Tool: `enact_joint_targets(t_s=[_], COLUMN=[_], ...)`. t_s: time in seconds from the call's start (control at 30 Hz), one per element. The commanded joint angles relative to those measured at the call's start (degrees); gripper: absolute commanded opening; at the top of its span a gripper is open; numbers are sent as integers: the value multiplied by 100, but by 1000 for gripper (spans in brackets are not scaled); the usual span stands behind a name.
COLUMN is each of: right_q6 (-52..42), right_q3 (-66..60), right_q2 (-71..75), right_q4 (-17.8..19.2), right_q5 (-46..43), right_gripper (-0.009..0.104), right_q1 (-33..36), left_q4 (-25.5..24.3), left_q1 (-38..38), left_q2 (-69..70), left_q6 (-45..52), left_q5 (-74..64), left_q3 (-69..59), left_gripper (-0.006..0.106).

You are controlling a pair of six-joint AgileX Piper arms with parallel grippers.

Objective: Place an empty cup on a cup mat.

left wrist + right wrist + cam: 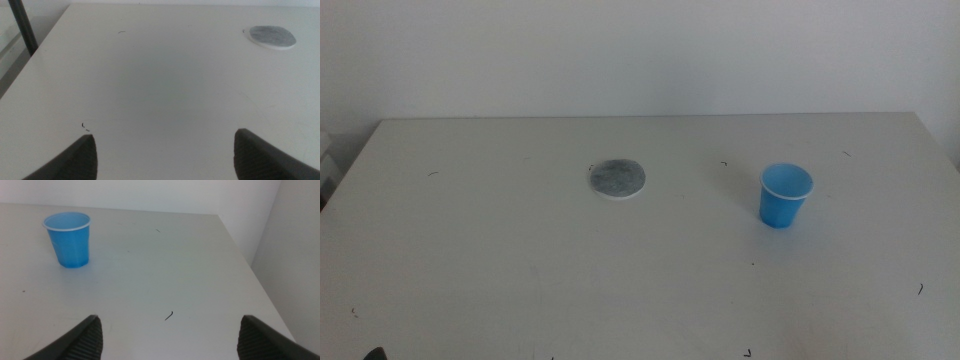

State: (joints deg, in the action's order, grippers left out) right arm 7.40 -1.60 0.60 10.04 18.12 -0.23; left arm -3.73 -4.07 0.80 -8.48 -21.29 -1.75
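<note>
The blue cup (786, 195) stands upright on the white table, right of centre; it also shows in the right wrist view (68, 239), empty inside as far as I see. The grey cup mat (617, 178) lies flat near the table's middle, well left of the cup; it also shows in the left wrist view (272, 37). My left gripper (165, 155) is open and empty, low over the table's near left part. My right gripper (170, 337) is open and empty, over the near right part, some way from the cup. Neither arm shows in the middle view, apart from a dark tip at the bottom edge.
The white table (500, 270) has a few small dark specks. Its right edge (250, 275) drops off near the right gripper. A dark post (22, 27) stands beyond the table's left edge. A white wall runs behind the table.
</note>
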Motion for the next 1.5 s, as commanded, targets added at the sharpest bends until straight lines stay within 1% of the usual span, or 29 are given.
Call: enact_joint_targets(t_s=[0.0, 0.13, 0.27, 0.43, 0.6, 0.7, 0.77, 0.87, 1.13, 1.27, 1.37, 1.47], right_q6=[-12, -12, -12, -12, -12, -12, -12, -12, -62, -89, -285, -295], right_q3=[261, 860, 1465, 2132, 2781, 3176, 3510, 4081, 5942, 6662, 7174, 7683], right_q2=[102, -107, -502, -1301, -2184, -2700, -3071, -3558, -5042, -5666, -6221, -6731], right_q4=[31, 11, -11, -236, -365, -616, -714, -749, -833, -1085, -1309, -1313], right_q5=[-245, 284, 619, 679, 722, 851, 954, 1349, 2851, 3187, 3531, 3775], right_gripper=[94, 94, 94, 94, 94, 94, 94, 94, 94, 94, 94, 94], right_q1=[14, 14, 14, 14, 14, 14, 14, 14, 14, 14, 111, 348], left_q4=[-2, -2, -2, -2, -2, -2, -2, -2, -2, -2, -2, -2], left_q1=[6, 6, 6, 6, 6, 6, 6, 6, 6, 6, 6, 6], left_q2=[70, 70, 70, 70, 70, 70, 70, 70, 70, 70, 70, 70], left_q6=[-61, -61, -61, -61, -61, -61, -61, -61, -61, -61, -61, -61], left_q5=[384, 384, 384, 384, 384, 384, 384, 384, 384, 384, 384, 384], left_q3=[34, 34, 34, 34, 34, 34, 34, 34, 34, 34, 34, 34], left_gripper=[105, 105, 105, 105, 105, 105, 105, 105, 105, 105, 105, 105])
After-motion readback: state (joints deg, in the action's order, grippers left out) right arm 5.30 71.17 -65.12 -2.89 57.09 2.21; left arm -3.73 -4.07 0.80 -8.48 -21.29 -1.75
